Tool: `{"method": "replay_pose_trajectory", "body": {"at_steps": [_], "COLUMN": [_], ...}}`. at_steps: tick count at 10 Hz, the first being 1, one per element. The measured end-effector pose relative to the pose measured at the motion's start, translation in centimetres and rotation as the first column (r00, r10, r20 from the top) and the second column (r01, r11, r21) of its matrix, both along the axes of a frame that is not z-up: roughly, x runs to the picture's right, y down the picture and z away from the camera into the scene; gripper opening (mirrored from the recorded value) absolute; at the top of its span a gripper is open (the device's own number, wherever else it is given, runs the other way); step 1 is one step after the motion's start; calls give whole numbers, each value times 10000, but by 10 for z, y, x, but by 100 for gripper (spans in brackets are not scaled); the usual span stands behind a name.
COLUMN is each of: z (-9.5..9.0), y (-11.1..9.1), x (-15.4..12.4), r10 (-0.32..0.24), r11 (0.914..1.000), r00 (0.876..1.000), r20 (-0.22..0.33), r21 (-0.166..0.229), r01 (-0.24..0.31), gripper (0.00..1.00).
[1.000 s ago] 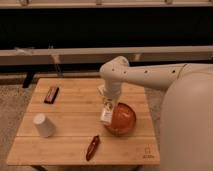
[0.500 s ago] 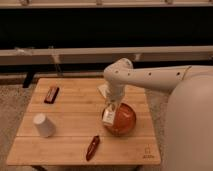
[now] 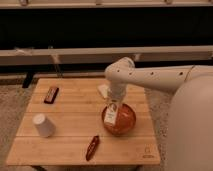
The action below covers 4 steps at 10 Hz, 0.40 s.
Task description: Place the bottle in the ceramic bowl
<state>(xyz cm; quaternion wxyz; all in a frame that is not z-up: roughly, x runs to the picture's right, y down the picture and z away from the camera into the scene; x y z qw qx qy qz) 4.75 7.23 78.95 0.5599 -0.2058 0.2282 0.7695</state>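
Wooden table, end effector lowered bottle into ceramic bowl

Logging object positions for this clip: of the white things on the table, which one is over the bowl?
The bottle, hanging from the gripper over the ceramic bowl. The white cup stands far left; the flat white block lies behind the arm.

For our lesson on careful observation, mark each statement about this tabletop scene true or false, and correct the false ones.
1. The slim white labelled bottle hangs over the round orange-red ceramic bowl. True.
2. The gripper is above the white tapered cup. False: it is above the bowl, at the bottle's top.
3. The cup stands left of the bowl. True.
4. The dark red elongated object lies inside the bowl. False: it lies on the wooden table.
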Motion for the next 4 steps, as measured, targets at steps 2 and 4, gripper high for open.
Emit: {"method": "replay_pose_trajectory", "body": {"at_steps": [2, 4], "z": [-2, -2], "y": [-3, -3], "x": [-5, -2], "r10": [63, 72], "r11": [10000, 10000], "r00": [10000, 10000], "r20": [42, 17], "r21": [45, 44], "r01": [-63, -73], "gripper": [100, 100]}}
